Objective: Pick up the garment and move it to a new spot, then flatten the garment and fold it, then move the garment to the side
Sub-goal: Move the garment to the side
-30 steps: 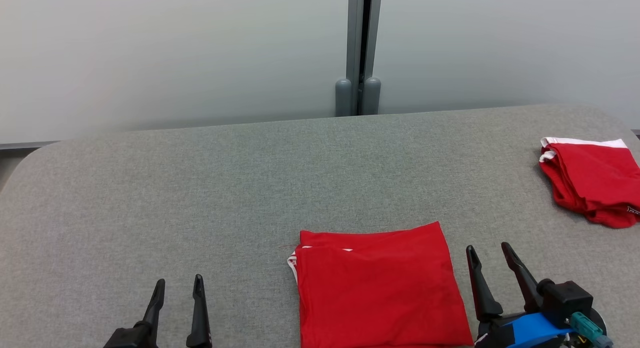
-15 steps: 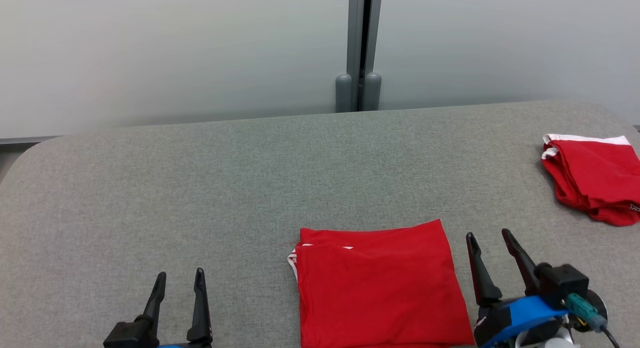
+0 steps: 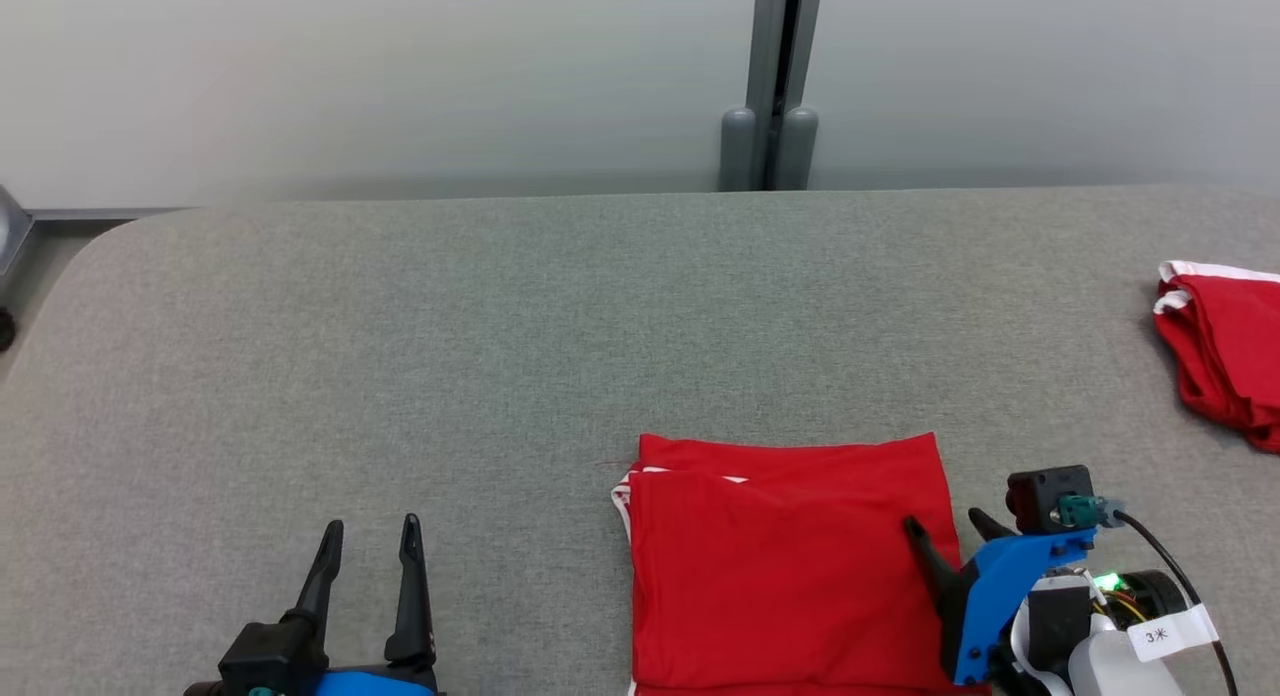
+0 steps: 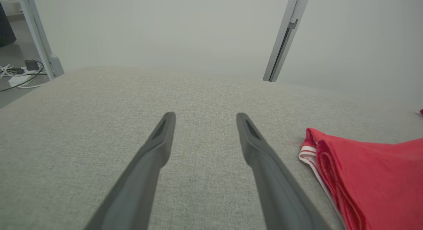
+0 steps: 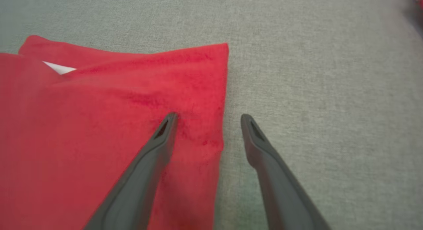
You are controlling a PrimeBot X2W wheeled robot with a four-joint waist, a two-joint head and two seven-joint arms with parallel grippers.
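The folded red garment (image 3: 790,556) lies flat on the grey padded table (image 3: 450,326) near its front edge; a white trim shows at its left side. My right gripper (image 3: 945,521) is open and tilted down over the garment's right edge. In the right wrist view this gripper (image 5: 208,116) straddles that edge: one finger (image 5: 158,140) is above the red garment (image 5: 99,124), the other above bare table. My left gripper (image 3: 372,523) stands open over bare table well to the left. From the left wrist, the left gripper (image 4: 205,115) has the garment (image 4: 370,177) to its right.
A second red garment (image 3: 1225,356), folded with a white band, lies at the table's far right edge. A grey post (image 3: 770,146) stands behind the table against the pale wall. Cables (image 4: 19,74) lie on the floor past the table's left end.
The head camera has turned, shifting the whole picture. My right gripper has moved left and tipped down, from beside the garment to over its right edge. The left gripper has stayed put.
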